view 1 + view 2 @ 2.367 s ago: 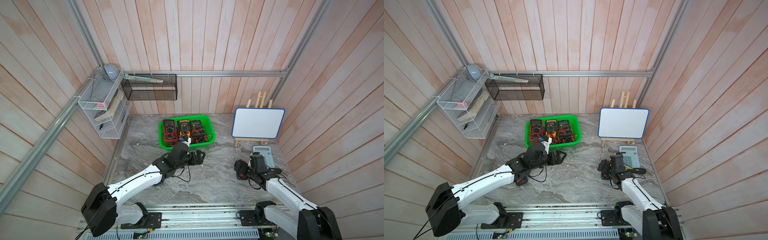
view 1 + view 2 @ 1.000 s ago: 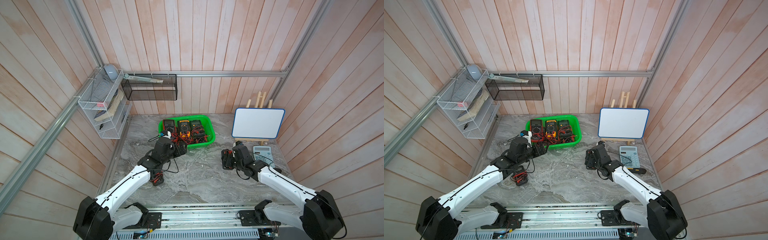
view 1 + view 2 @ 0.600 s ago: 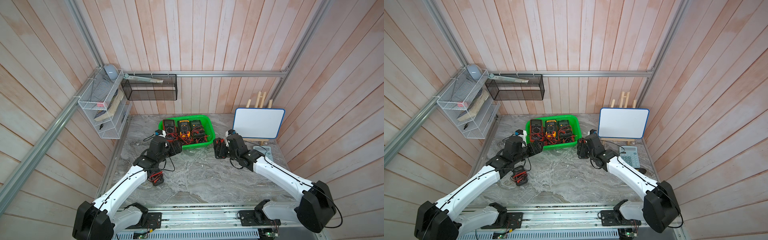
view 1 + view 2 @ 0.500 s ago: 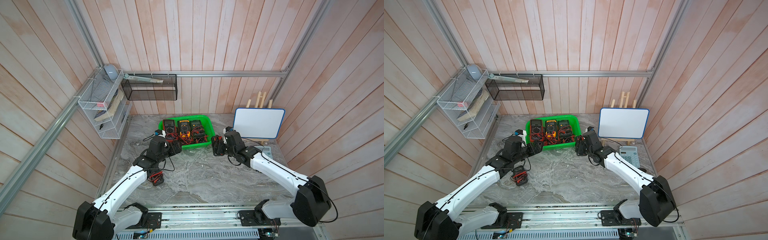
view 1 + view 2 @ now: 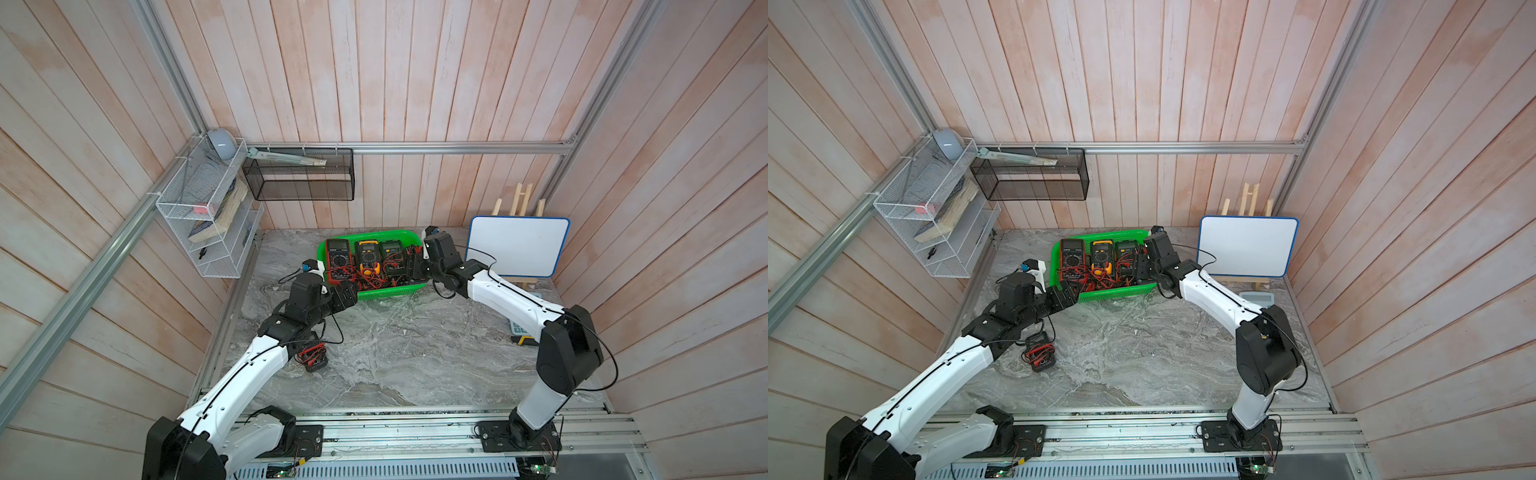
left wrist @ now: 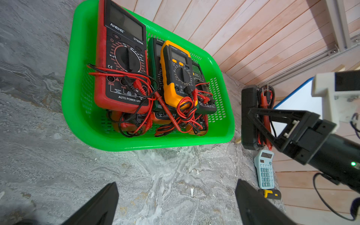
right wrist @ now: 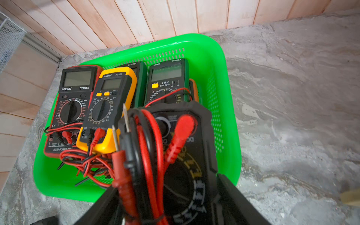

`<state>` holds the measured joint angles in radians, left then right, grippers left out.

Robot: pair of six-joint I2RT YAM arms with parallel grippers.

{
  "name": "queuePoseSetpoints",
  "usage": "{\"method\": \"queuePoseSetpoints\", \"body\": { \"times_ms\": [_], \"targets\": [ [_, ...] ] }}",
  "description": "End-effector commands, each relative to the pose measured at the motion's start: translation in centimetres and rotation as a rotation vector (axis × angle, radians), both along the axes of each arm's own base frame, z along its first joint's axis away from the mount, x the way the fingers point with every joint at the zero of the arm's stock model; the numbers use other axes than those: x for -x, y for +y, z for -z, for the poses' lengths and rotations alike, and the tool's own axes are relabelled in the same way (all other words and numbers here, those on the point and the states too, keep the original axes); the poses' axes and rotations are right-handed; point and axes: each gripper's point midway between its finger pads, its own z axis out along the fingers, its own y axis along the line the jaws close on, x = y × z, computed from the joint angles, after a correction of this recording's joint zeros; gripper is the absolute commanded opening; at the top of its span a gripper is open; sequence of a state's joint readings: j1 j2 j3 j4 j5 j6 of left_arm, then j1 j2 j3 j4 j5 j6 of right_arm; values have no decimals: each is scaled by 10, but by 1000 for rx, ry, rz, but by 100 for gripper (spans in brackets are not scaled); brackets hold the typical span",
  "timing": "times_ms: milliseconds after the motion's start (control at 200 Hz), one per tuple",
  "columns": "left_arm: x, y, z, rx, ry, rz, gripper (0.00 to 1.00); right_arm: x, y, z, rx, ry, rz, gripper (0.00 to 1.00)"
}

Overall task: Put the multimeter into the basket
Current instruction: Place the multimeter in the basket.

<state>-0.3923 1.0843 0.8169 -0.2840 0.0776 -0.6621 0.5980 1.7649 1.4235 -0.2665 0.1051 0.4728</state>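
Note:
The bright green basket [image 5: 386,291] [image 5: 1117,294] stands at the back middle of the table and holds several multimeters with tangled red and black leads. My right gripper [image 5: 417,268] [image 7: 165,191] is shut on a black multimeter [image 7: 181,155] [image 6: 248,116] wrapped in red and black leads. It holds the meter at the basket's right end, above the rim [image 7: 229,97]. My left gripper [image 5: 347,293] [image 6: 176,192] is open and empty over the table at the basket's front left corner. Another small multimeter [image 5: 314,360] [image 5: 1041,357] lies on the table beside my left arm.
A whiteboard on a wooden easel [image 5: 517,245] stands right of the basket. A pale blue calculator [image 6: 265,169] and a small yellow-black item [image 6: 270,193] lie in front of it. A white wire rack [image 5: 208,224] and a black mesh bin [image 5: 299,178] hang on the walls.
My right arm has carried the black multimeter from the table's front right up to the basket's right end. My left gripper has moved left along the basket's front to its front left corner, still open.

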Motion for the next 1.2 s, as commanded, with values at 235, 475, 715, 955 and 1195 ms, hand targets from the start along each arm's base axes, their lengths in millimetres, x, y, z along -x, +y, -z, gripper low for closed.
{"method": "queuePoseSetpoints", "body": {
  "times_ms": [235, 475, 715, 955, 1195],
  "targets": [
    [5, 18, -4, -48, -7, -26, 100, -39, 26, 7, 55, -9, -35, 36],
    [8, 27, -1, -54, 0, -47, 100, -52, 38, 19, 59, 14, -49, 37],
    [10, 33, 2, -55, 3, -63, 100, -63, 48, 31, 59, 39, -57, 40],
    [14, 36, 6, -55, 13, -71, 100, -72, 56, 35, 55, 52, -57, 58],
    [17, 40, 8, -57, 18, -87, 100, -75, 58, 29, 57, 47, -57, 86]
  ]
}}
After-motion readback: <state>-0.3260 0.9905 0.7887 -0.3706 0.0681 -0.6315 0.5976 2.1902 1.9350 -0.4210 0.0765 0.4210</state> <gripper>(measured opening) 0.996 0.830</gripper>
